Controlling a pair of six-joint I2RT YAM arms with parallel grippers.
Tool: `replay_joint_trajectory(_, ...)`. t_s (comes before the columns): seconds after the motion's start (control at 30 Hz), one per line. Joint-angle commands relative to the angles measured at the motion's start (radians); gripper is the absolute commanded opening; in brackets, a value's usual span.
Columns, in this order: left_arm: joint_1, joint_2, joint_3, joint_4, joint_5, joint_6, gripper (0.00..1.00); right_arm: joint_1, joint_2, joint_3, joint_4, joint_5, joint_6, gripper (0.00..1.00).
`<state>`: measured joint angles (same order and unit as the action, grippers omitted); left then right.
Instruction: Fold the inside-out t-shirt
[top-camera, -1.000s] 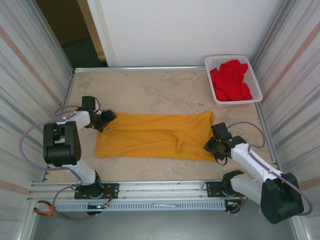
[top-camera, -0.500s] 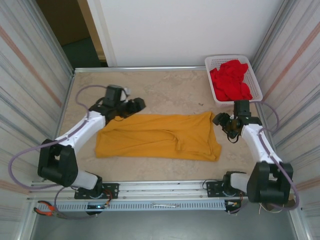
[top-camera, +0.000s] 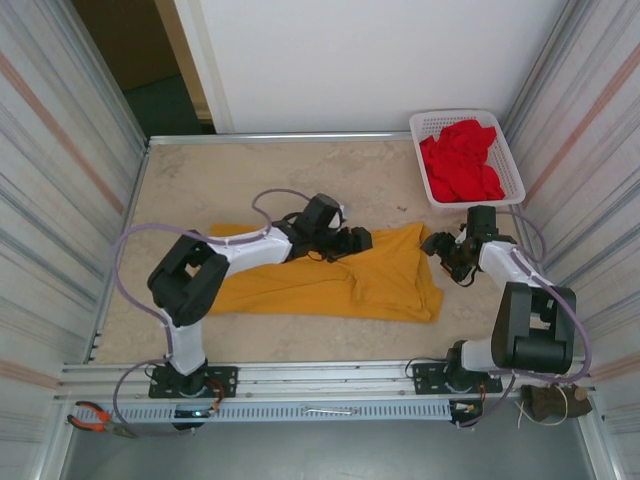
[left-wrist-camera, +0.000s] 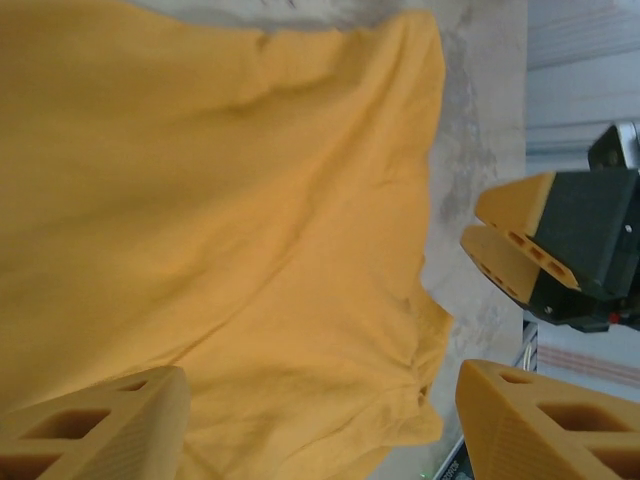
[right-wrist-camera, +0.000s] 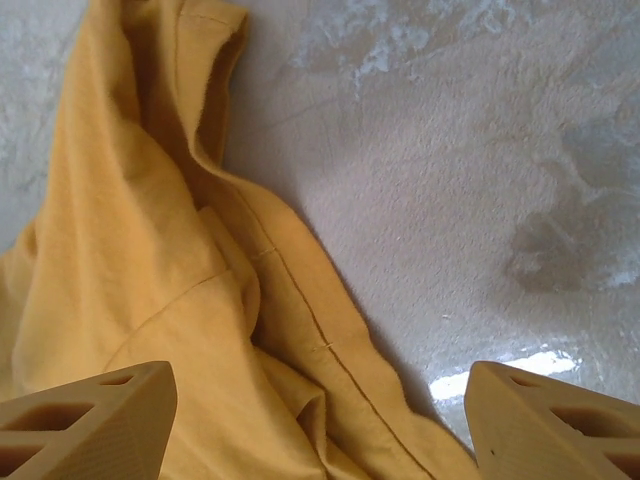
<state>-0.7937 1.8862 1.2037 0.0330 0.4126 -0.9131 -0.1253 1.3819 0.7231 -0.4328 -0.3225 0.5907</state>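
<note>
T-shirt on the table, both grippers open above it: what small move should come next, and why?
Probably lower the right gripper onto the right edge of the t-shirt and close on it. Its jaws stand open and hold nothing, and the wrist view shows that rumpled edge lying between them. The left gripper hovers open over the middle.

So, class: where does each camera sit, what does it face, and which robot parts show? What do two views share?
Top external: above, behind the robot; looks down on table, t-shirt, basket; left arm, right arm.
Left wrist: over the t-shirt, looking down; open left jaws frame it, right jaws at right.
Right wrist: looks down at the t-shirt's edge and table; open right jaws below.
Shared: both wrist views show the t-shirt.
</note>
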Motion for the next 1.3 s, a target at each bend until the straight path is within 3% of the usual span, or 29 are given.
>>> replay_joint_trajectory(0.0, -0.023, 0.024, 0.031, 0.064, 0.007, -0.039, 0.71, -0.009, 0.021, -0.014, 0.027, -0.018, -0.020, 0.74)
replay_joint_trajectory(0.23, -0.029, 0.083, -0.026, 0.094, -0.018, -0.050, 0.71, -0.004, 0.068, -0.044, 0.079, -0.049, -0.006, 0.74)
replay_joint_trajectory(0.67, -0.031, 0.123, -0.071, 0.128, -0.038, -0.057, 0.71, 0.157, 0.044, -0.112, 0.126, -0.056, 0.043, 0.74)
replay_joint_trajectory(0.97, -0.039, 0.132, -0.075, 0.128, -0.046, -0.059, 0.72, 0.185, 0.047, -0.139, 0.172, -0.082, 0.053, 0.71)
replay_joint_trajectory(1.07, -0.039, 0.135, -0.073, 0.128, -0.049, -0.059, 0.72, 0.197, 0.078, -0.141, 0.207, -0.101, 0.068, 0.65)
replay_joint_trajectory(1.13, -0.041, 0.136, -0.073, 0.128, -0.049, -0.059, 0.72, 0.219, 0.082, -0.142, 0.238, -0.109, 0.087, 0.54)
replay_joint_trajectory(1.27, -0.041, 0.134, -0.072, 0.128, -0.052, -0.059, 0.72, 0.265, 0.059, -0.143, 0.261, -0.109, 0.115, 0.42)
